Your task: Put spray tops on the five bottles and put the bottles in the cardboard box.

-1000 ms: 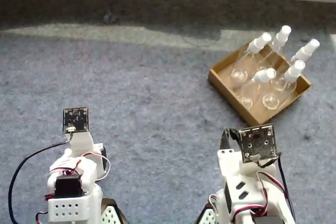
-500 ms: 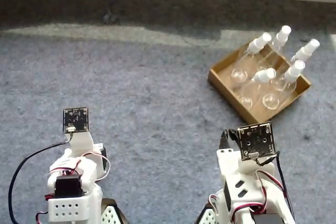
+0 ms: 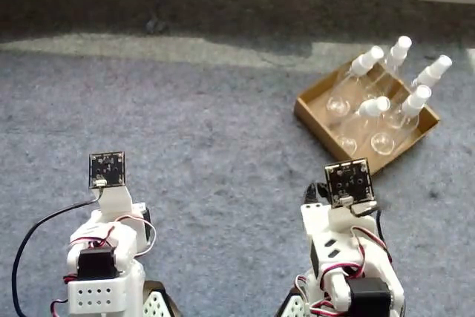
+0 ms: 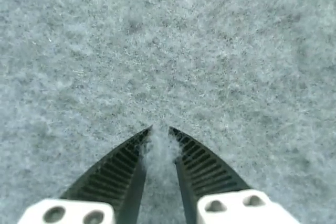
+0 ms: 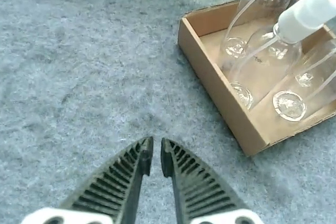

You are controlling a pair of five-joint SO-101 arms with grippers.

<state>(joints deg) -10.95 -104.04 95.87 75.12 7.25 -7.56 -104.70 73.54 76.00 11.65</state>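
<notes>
Right arm [image 3: 347, 246] has swung slightly left, away from the cardboard box [image 3: 319, 136] at the table's [image 3: 223, 109] right edge; right pincer [image 5: 156, 155] and left pincer [image 4: 159, 129] both together.

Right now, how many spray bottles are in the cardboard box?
5 bottles, all in the cardboard box: three along its far side, two nearer the arms. None looks hidden.

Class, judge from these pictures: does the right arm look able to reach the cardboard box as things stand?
Probably yes. Bare carpet lies between the right tool and the box, with nothing in the way. The bottles standing inside would crowd a reach into it.
</notes>
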